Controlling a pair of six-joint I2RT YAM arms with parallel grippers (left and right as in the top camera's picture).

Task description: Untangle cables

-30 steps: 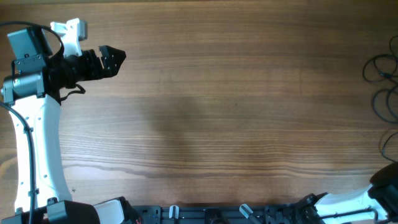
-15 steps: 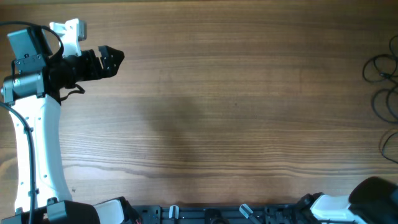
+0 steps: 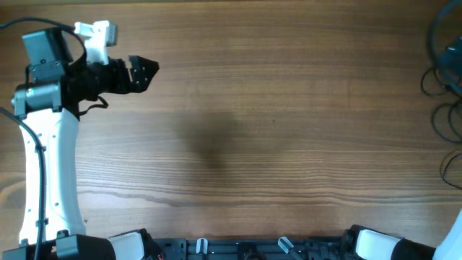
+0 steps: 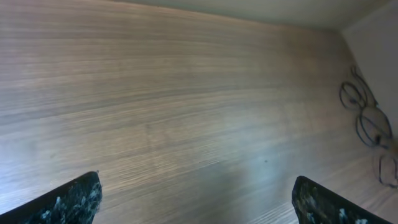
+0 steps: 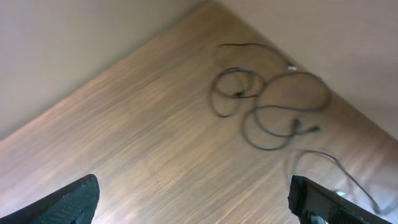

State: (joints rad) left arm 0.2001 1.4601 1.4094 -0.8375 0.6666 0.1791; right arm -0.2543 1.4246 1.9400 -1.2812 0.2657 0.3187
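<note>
The cables (image 3: pixel 446 81) are thin black wires lying in loose, overlapping loops along the table's right edge. The right wrist view shows their loops (image 5: pixel 267 93) with small plug ends, well ahead of my right gripper (image 5: pixel 199 202). That gripper is open, hangs above bare wood and has nothing between its fingertips (image 5: pixel 68 202). My left gripper (image 3: pixel 143 72) is open at the far left of the table, pointing right, far from the wires. In the left wrist view the left gripper (image 4: pixel 198 202) is empty and the cables (image 4: pixel 367 112) lie far off at the right edge.
The wooden table (image 3: pixel 253 130) fills the view. The left arm's white link (image 3: pixel 47 180) runs down the left side. The right arm's white base part (image 3: pixel 386 245), a black joint and part of a white link show at the bottom right. A blurred dark shape (image 3: pixel 440 29) crosses the top right corner.
The left arm has shifted a little to the right. The right arm's dark part at the bottom right has shifted but still partly shows in the overhead view. A dark blur has appeared at the top right.
</note>
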